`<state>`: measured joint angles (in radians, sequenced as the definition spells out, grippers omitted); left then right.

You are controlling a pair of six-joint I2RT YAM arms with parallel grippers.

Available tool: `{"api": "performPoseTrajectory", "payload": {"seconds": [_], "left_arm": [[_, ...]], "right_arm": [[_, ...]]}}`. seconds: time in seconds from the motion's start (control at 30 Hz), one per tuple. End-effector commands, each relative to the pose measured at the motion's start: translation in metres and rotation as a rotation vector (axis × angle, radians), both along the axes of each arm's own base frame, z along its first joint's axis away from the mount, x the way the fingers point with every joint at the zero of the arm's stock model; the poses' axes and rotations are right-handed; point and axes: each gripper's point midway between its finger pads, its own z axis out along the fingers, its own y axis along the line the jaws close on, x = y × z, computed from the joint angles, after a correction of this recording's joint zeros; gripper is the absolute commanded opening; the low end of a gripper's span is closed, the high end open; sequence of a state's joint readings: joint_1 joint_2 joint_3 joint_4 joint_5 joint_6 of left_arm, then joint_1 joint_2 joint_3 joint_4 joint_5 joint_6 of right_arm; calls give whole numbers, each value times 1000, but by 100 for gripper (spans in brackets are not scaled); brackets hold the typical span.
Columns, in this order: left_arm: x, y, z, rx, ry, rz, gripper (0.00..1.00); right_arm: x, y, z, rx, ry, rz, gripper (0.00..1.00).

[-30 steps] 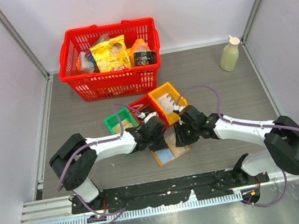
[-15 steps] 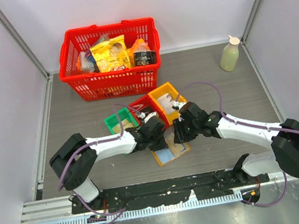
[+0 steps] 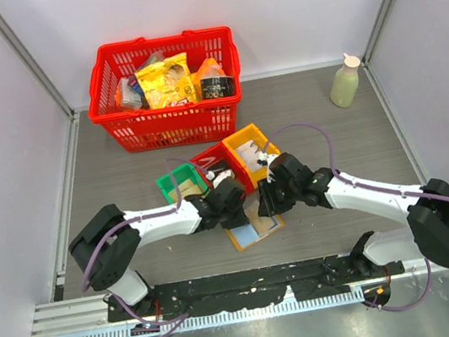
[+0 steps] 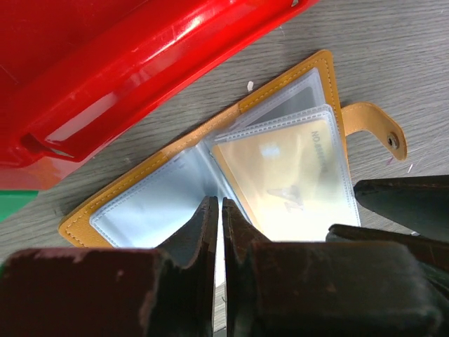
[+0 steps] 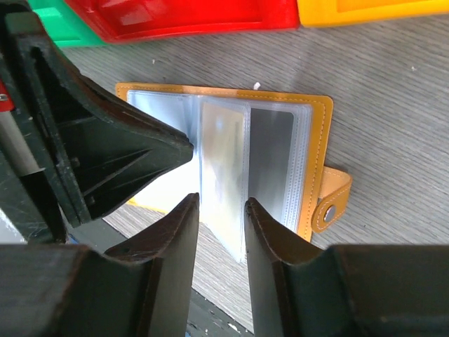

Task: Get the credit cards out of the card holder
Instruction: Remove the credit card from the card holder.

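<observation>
Tan-orange rectangular card holder point(image 4: 277, 130) was found open | left gripper point(image 4: 219, 205) was clenched on its clear plastic sleeve point(image 4: 219, 242) | right gripper point(image 5: 220, 202) was parted

Both arms stretched low, tips almost meeting: left end effector point(image 4: 218, 221) pinched nearly closed, right end effector point(image 5: 218, 210) at its 3 o'clock, fingers slightly apart.

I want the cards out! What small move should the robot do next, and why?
Probably close the right tool on the lifted sleeve: that tool is open astride it, while the shut left tool rests on the card holder.
</observation>
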<state>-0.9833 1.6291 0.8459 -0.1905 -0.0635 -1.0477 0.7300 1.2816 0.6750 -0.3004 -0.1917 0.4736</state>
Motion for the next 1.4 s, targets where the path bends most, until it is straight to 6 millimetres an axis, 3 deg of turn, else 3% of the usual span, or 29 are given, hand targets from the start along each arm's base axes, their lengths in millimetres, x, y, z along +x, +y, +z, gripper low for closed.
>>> {"api": "performPoseTrajectory", "payload": {"seconds": [0.0, 0.23, 0.43, 0.53, 0.77, 0.9, 1.13, 1.2, 1.27, 1.37], "left_arm": [[7, 2, 14, -22, -45, 29, 9], [8, 10, 26, -33, -77, 55, 9], [10, 22, 38, -38, -110, 87, 10], [10, 27, 38, -45, -113, 104, 10], [9, 28, 38, -63, -110, 115, 11], [7, 27, 37, -66, -101, 109, 11], [6, 32, 39, -83, -105, 135, 11], [4, 35, 39, -82, -104, 141, 11], [3, 38, 41, -82, -108, 143, 12], [2, 45, 42, -68, -113, 154, 13]], "right_arm": [[9, 12, 27, 84, -70, 8, 39], [3, 23, 32, 140, -60, 64, 39], [0, 31, 37, 188, -47, 94, 24], [-1, 34, 32, 190, -29, 99, 13], [-2, 36, 20, 185, 0, 93, 1], [-2, 26, 10, 125, 2, 86, 1], [-21, 55, 21, 304, 81, 203, 1], [-23, 59, 19, 317, 100, 226, 7], [-25, 59, 18, 317, 106, 234, 21], [-17, 51, 12, 256, 68, 202, 27]]}}
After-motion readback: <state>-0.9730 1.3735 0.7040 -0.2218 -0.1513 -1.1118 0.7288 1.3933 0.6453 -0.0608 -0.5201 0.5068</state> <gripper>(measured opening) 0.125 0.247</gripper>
